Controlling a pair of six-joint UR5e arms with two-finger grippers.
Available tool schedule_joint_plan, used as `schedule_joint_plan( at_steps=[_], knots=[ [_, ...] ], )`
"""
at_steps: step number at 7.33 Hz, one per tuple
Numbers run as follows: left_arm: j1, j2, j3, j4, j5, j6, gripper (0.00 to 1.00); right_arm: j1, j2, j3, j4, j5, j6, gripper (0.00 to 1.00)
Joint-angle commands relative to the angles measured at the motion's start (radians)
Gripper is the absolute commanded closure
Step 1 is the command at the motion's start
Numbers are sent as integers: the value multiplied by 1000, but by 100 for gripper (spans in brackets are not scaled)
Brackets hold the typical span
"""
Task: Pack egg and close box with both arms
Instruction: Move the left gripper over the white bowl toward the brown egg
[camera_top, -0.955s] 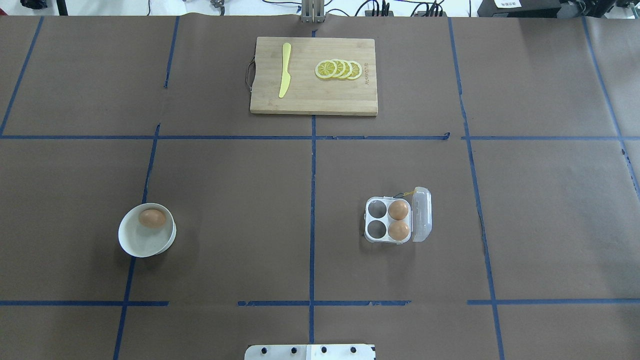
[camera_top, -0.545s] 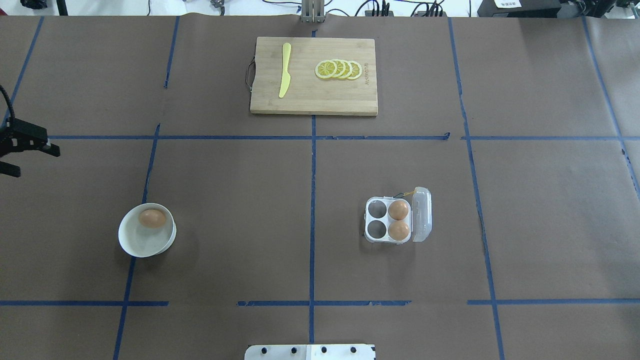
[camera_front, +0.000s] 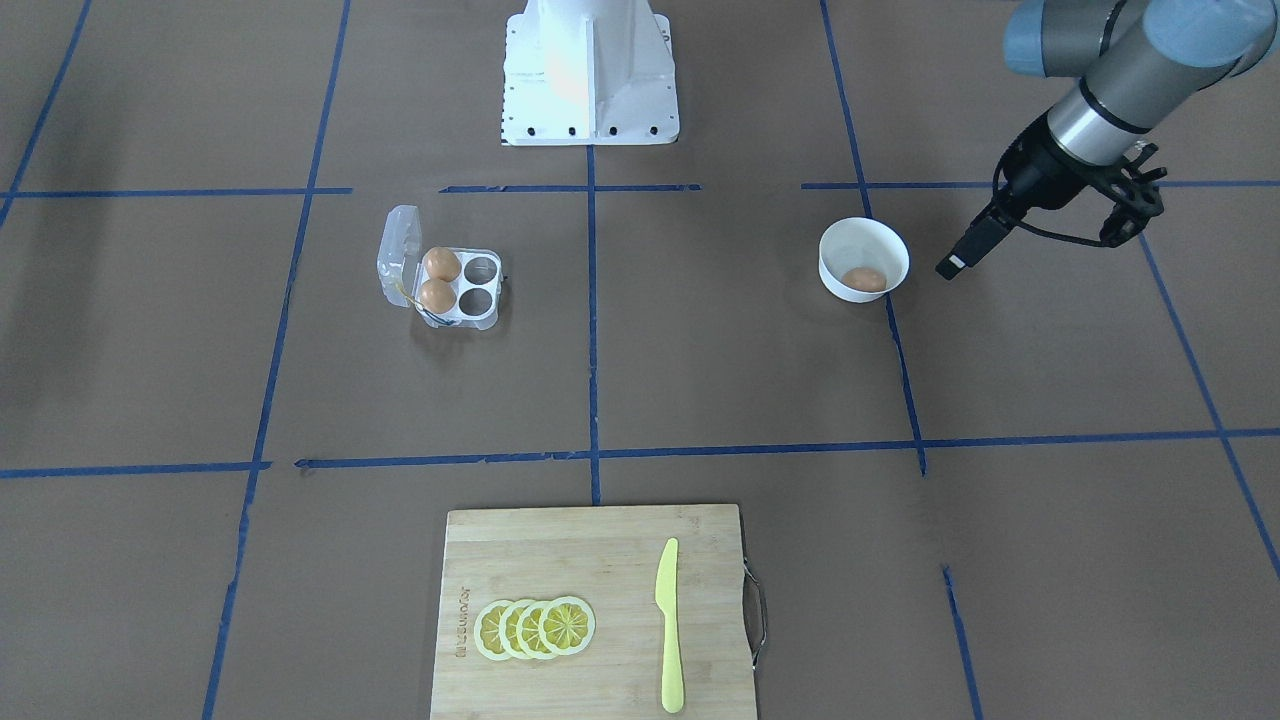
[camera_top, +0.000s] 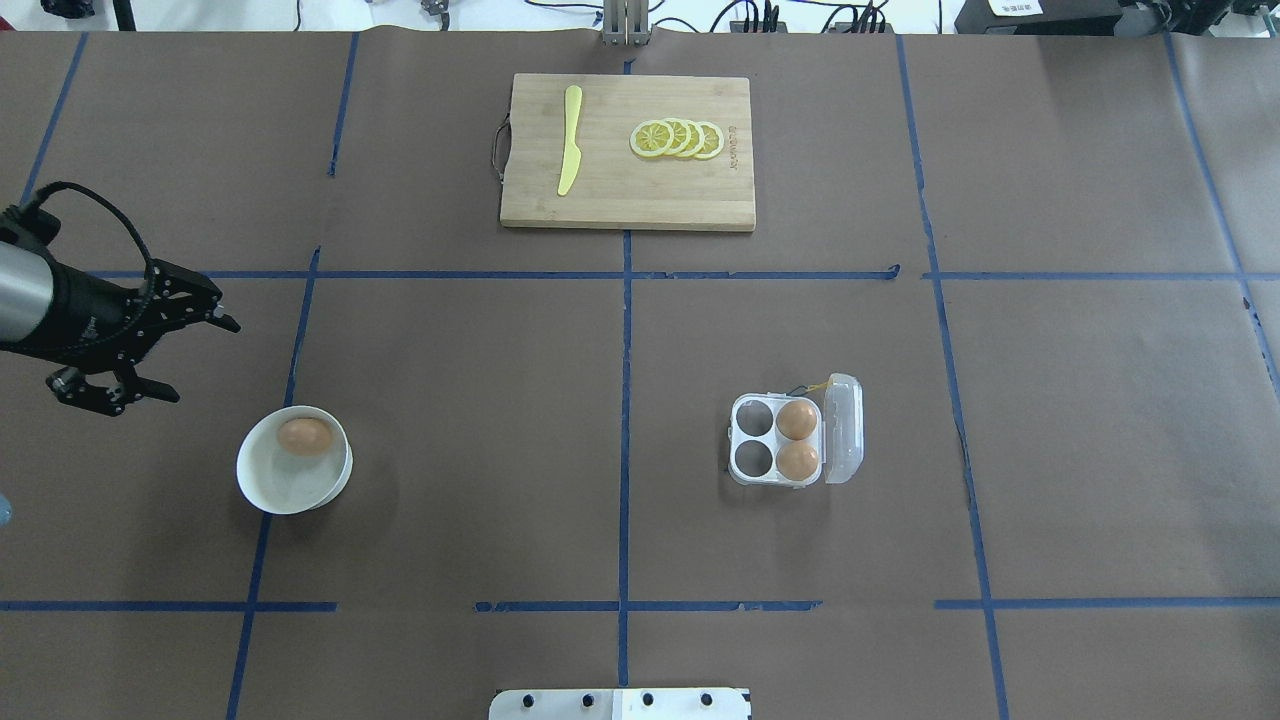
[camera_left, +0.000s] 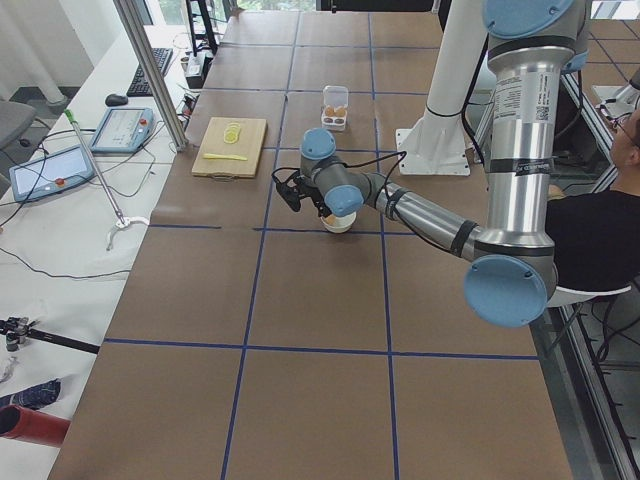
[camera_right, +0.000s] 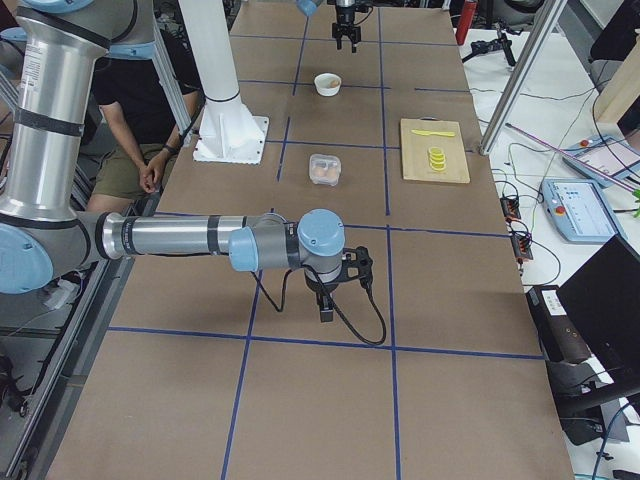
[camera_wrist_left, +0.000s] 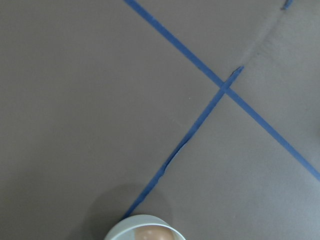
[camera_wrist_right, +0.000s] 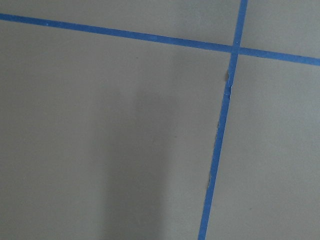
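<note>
The egg lies in a round white bowl at the left front; it also shows in the front view and at the bottom edge of the left wrist view. The box stands right of centre with its clear lid open to the right. Two brown eggs fill its right cups; its left cups are empty. My left gripper is open and empty, above the table just left of and beyond the bowl. My right gripper shows only in the exterior right view, far from the box; it is open.
A wooden cutting board with a yellow knife and lemon slices lies at the far middle. The white base pedestal stands at the near edge. A person sits beside the robot.
My left arm has come in from the left edge and moved right, towards the bowl. The egg, bowl and box have not moved.
</note>
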Motion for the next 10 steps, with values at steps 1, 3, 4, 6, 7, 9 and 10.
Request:
schedule_joint_plan(
  at_steps=[1, 3, 4, 6, 7, 9, 10],
  knots=[
    [103, -4, 1, 18, 113, -248, 12, -7, 6, 2, 2, 1, -1, 0],
    [168, -28, 12, 72, 167, -329, 17, -7, 6, 5, 2, 1, -1, 0],
    [202, -51, 29, 77, 199, -360, 18, -7, 6, 5, 2, 1, -1, 0],
    [207, -68, 33, 101, 199, -364, 19, -7, 6, 5, 2, 1, -2, 0],
    [216, -68, 35, 104, 201, -366, 21, -7, 6, 5, 2, 1, -1, 0],
    [245, -68, 41, 106, 199, -383, 25, -7, 6, 5, 2, 1, -2, 0],
    [246, -67, 44, 106, 201, -383, 26, -7, 6, 5, 2, 1, -2, 0]
  ],
)
